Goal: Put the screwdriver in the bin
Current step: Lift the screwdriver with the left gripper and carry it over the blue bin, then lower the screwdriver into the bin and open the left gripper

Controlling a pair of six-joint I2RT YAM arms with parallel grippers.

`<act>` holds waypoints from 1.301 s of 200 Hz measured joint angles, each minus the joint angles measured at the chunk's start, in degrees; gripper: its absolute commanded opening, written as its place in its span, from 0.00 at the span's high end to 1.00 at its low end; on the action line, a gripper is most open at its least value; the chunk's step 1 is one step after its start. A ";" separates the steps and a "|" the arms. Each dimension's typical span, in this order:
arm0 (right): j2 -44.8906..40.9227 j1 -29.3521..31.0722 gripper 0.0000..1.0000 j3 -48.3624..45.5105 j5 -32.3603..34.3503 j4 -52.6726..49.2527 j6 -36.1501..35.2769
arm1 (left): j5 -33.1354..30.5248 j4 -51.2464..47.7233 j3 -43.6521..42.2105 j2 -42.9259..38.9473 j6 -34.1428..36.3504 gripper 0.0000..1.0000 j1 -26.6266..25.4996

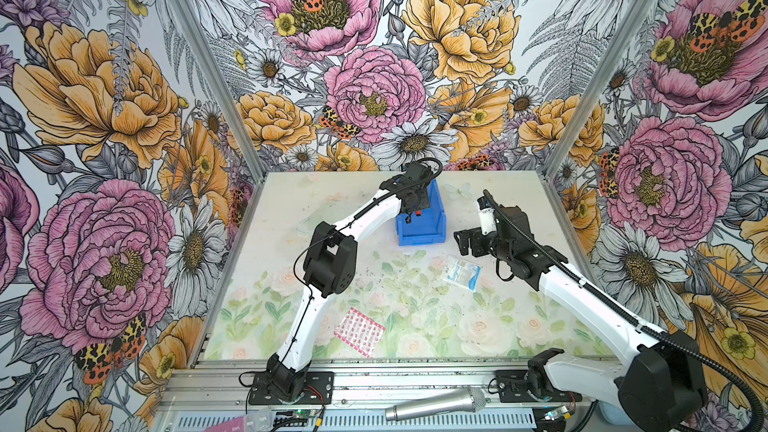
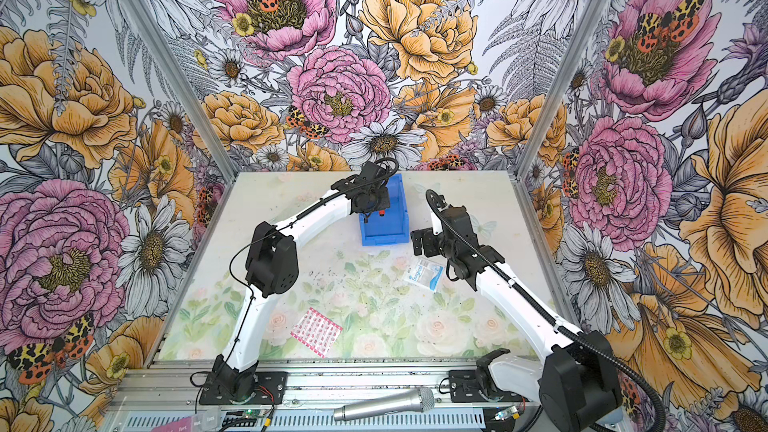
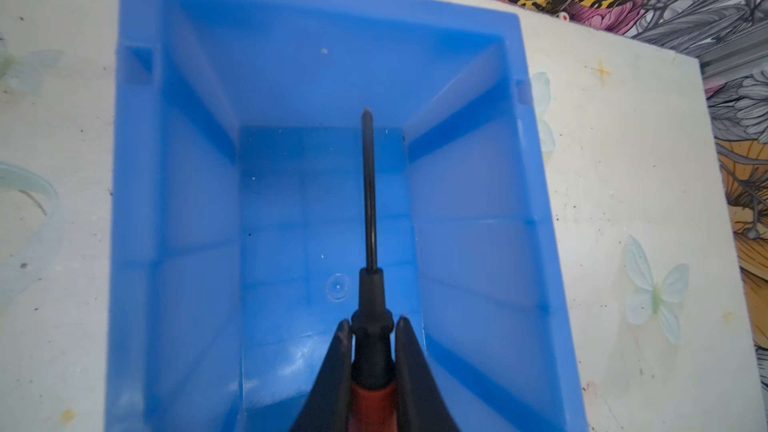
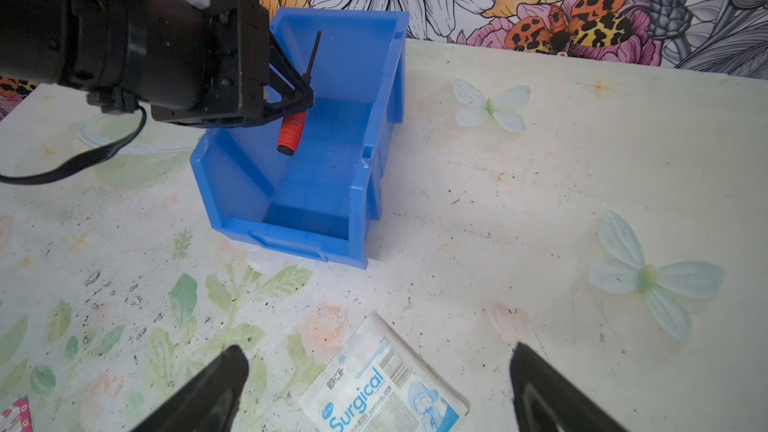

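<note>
Counting one screwdriver [image 4: 292, 128], one bin [image 4: 291, 238].

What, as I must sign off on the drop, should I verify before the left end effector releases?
1. Grip of left end effector on screwdriver: ok.
2. Position of screwdriver over bin, inside its walls: ok.
3. Floor of bin free of other things: ok.
4. Idle right end effector open, apart from bin: ok.
5. Gap between screwdriver tip and back wall: cannot tell.
</note>
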 measured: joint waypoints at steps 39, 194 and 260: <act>-1.09 0.00 0.00 -0.59 1.25 0.42 0.11 | 0.00 1.05 0.61 2.73 0.22 1.00 -0.35; -4.85 0.00 0.01 -1.99 4.85 0.70 0.57 | -1.55 2.58 0.55 6.86 0.17 0.95 -1.53; -5.70 0.00 0.01 -1.99 6.01 0.76 0.57 | -1.55 2.64 0.59 7.96 0.17 0.79 -1.55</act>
